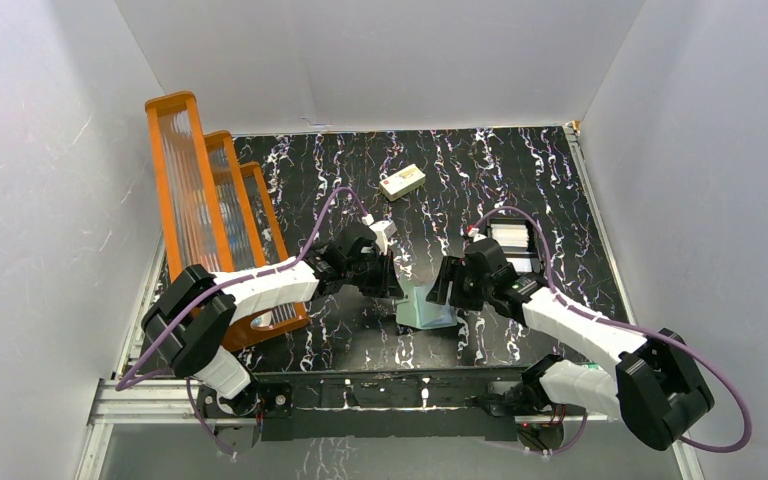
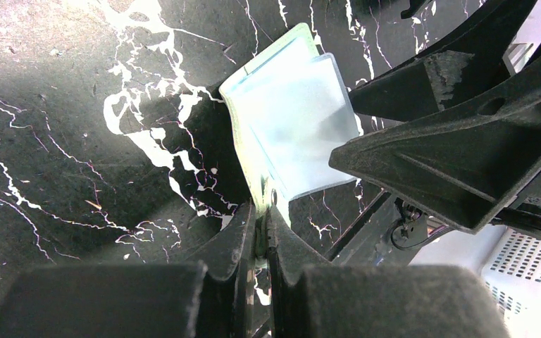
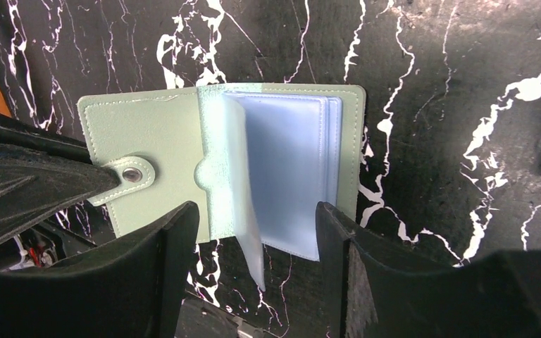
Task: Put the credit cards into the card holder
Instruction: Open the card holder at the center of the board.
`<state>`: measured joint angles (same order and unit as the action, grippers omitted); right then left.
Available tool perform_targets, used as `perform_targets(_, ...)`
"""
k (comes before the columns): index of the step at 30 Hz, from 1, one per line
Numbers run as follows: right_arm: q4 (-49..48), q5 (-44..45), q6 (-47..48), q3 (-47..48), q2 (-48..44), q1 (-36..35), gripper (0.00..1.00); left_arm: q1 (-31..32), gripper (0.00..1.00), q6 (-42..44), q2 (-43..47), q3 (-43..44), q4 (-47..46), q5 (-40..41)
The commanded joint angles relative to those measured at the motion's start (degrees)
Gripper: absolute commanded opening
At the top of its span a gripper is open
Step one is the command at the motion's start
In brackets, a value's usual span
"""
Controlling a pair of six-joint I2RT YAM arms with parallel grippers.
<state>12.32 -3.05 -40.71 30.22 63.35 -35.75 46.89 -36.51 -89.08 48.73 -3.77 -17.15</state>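
The grey-green card holder (image 1: 426, 310) lies open on the black marbled table between my two grippers. In the right wrist view the card holder (image 3: 151, 134) shows a stud (image 3: 132, 174) on its strap and pale blue sleeves (image 3: 292, 162), one sleeve standing up. My left gripper (image 1: 392, 283) is shut on the holder's strap edge (image 2: 262, 224). My right gripper (image 1: 447, 290) is open and empty, and its fingers (image 3: 172, 260) straddle the holder's near edge. Whitish credit cards (image 1: 508, 236) appear to lie in a black tray behind the right gripper.
A thick cream block (image 1: 401, 182) lies further back at the centre. An orange rack with clear panels (image 1: 210, 215) stands along the left side. The black tray (image 1: 532, 262) sits right of centre. White walls enclose the table.
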Motion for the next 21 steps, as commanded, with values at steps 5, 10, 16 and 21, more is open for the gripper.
perform_targets(5,-7.1,-5.1,-0.2,0.9,1.9,-0.3,0.73,0.0,0.00,0.4,0.9,0.7,-0.4,-0.6)
perform_targets(10,-19.6,-15.4,-2.9,-2.7,1.8,-0.3,0.70,0.0,0.02,-0.2,0.5,0.8,-0.2,-0.4)
perform_targets(16,-32.5,-21.0,-6.8,-7.3,3.1,-0.3,0.60,-0.1,0.34,-3.1,1.8,1.5,-1.1,-2.1)
perform_targets(21,-40.5,-23.4,-10.3,-9.7,5.4,-0.3,0.45,-1.9,0.52,-8.4,4.3,-2.5,-6.8,-3.9)
